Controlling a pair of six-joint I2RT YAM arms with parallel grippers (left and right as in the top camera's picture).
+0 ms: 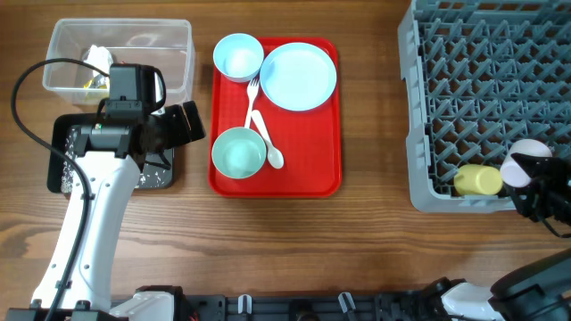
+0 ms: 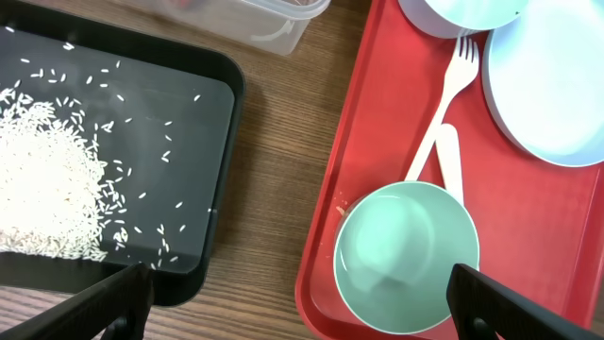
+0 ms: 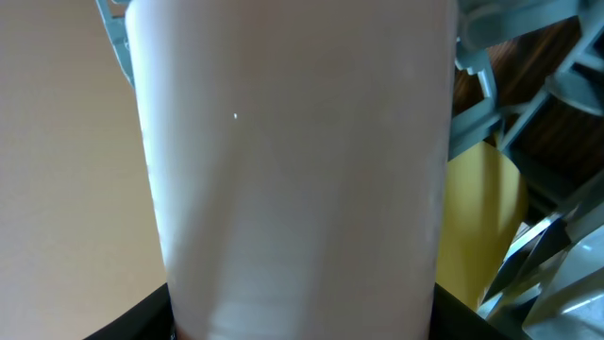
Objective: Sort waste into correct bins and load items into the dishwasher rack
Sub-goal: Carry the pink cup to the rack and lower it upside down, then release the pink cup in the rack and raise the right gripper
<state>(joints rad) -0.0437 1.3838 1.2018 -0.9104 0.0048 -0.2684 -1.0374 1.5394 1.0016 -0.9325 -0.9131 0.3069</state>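
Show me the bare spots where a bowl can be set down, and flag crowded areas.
The widest bare table lies between the red tray and the dishwasher rack. Another broad band runs below the red tray, along the near edge. Crowded: the narrow strip between the black tray, clear tub and red tray, where the open left gripper hovers.

You have loose rice (image 2: 42, 189) heaped in the black tray (image 2: 222, 142) and tissue (image 1: 98, 58) in the clear tub (image 1: 178, 36). The far bowl (image 1: 238, 56), near bowl (image 1: 238, 153), plate (image 1: 298, 76), fork (image 1: 252, 102) and spoon (image 1: 268, 147) lie on the red tray (image 1: 321, 169). In the rack (image 1: 464, 89), the yellow cup (image 1: 477, 181) lies sideways, with the gripped pink cup (image 1: 526, 152) just beside it.
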